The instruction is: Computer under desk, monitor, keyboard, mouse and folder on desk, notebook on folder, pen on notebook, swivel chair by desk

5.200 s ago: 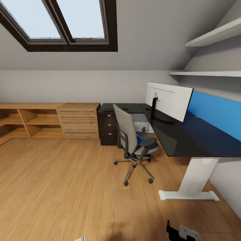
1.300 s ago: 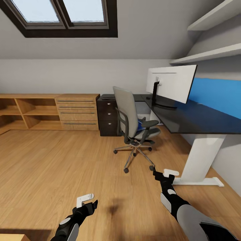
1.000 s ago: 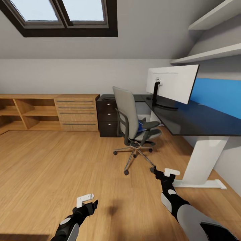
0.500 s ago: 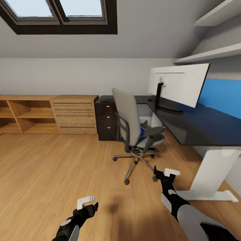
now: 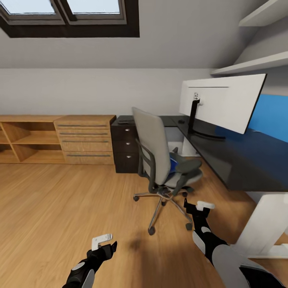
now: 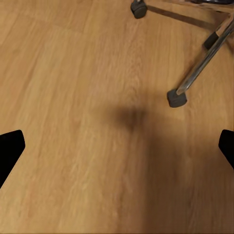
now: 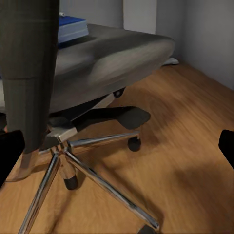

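No readable writing or brand marks. Bright blue flat folder [image 5: 173, 164] on the seat of the grey upholstered swivel chair [image 5: 160, 160], mostly hidden behind its backrest; corner seen in the right wrist view [image 7: 73, 27]. Chair just ahead of the right gripper [image 5: 197, 207], beside the black L-shaped desk [image 5: 240, 156] carrying the wide flat monitor [image 5: 222, 102]. Left gripper [image 5: 105, 242] low over bare floor, near a dark grey caster. Both grippers spread open

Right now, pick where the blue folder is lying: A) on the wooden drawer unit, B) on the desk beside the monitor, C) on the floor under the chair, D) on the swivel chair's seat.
D: the folder lies flat on the seat of the swivel chair, behind the backrest in the head view.
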Available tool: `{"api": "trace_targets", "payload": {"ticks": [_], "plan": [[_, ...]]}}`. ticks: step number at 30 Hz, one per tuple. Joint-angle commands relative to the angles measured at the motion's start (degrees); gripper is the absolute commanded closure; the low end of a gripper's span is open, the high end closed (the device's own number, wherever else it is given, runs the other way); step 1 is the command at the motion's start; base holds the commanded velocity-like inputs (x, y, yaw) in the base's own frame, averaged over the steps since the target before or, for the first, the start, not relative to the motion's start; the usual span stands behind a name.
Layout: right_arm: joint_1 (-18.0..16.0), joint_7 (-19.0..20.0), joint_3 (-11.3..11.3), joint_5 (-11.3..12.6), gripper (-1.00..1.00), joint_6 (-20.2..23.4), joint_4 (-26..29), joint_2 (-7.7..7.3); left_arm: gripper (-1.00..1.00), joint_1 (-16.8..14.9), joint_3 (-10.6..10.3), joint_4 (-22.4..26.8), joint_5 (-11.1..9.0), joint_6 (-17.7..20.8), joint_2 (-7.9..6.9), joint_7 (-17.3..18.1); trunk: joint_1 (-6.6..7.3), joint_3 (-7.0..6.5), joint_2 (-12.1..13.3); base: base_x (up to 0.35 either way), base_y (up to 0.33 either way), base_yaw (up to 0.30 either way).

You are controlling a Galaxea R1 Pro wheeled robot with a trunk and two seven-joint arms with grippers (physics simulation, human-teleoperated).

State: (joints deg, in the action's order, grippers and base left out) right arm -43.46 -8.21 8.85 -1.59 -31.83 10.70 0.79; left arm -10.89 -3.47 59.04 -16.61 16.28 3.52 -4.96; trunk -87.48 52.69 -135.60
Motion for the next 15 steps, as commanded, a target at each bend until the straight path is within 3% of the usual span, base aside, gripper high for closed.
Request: {"api": "trace_targets", "payload": {"ticks": [1, 6, 15], "plan": [[-0.03, -0.14, 0.14, -0.21, -1.00, -0.59, -0.08, 0.00, -1.00, -0.01, -0.13, 0.11, -0.61, 0.25, -0.02, -0.48, -0.02, 0.06, -0.02, 0.246, -0.114, 0.000], [-0.01, -0.21, 0.19, -0.22, -1.00, -1.46, -0.16, -0.28, -1.00, -0.03, -0.13, 0.11, -0.61, 0.25, -0.01, -0.49, -0.02, 0.06, -0.02, 0.165, -0.097, 0.000], [0.01, -0.30, 0.20, -0.02, -1.00, -1.57, -0.24, -1.14, -1.00, -0.02, -0.13, 0.06, -0.56, 0.25, -0.07, -0.49, -0.02, 0.06, -0.02, 0.027, -0.071, 0.000]]}}
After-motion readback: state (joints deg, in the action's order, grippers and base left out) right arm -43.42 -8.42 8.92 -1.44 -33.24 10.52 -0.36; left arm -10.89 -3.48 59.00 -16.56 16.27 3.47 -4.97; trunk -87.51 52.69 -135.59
